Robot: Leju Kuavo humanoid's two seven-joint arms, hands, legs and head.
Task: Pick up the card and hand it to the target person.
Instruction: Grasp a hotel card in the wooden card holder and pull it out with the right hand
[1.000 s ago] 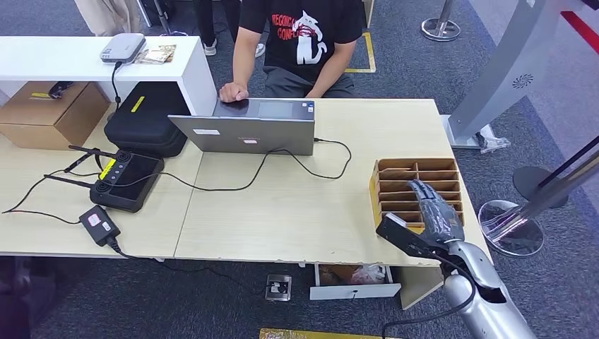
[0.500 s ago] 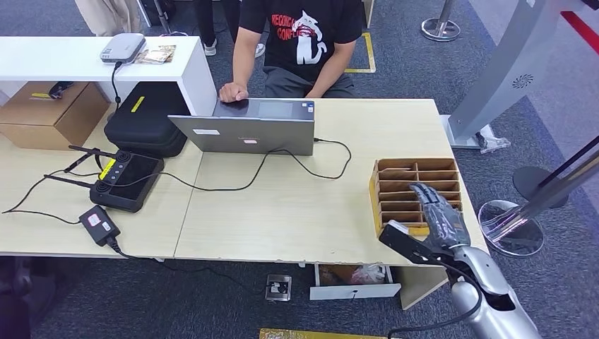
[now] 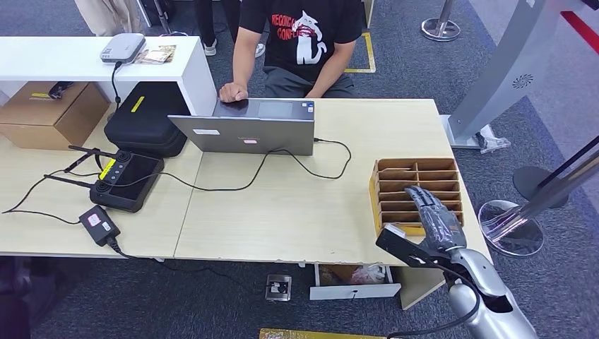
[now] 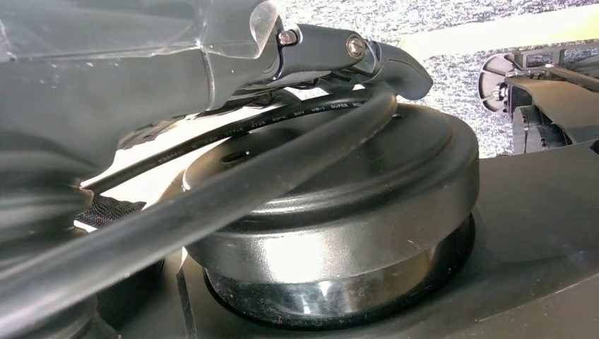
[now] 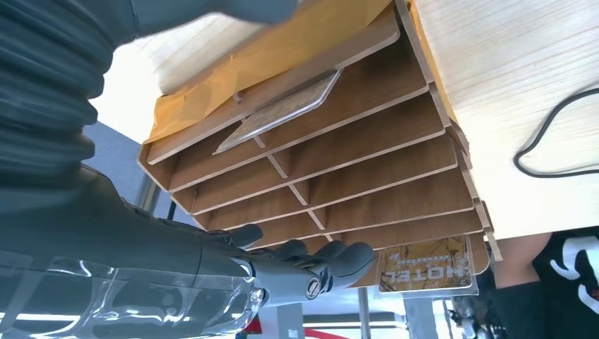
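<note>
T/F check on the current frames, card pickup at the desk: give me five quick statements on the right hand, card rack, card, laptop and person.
1. The right robot hand is over the wooden card rack. True.
2. The right robot hand already holds a card. False: its fingers are extended with nothing in them.
3. A wood-patterned card lies in a rack slot at the end nearest the robot. True, per the right wrist view.
4. The laptop is closed flat. False: it stands open, screen toward the seated person.
5. The person is reaching toward the rack. False: one hand rests at the laptop, far from the rack.
</note>
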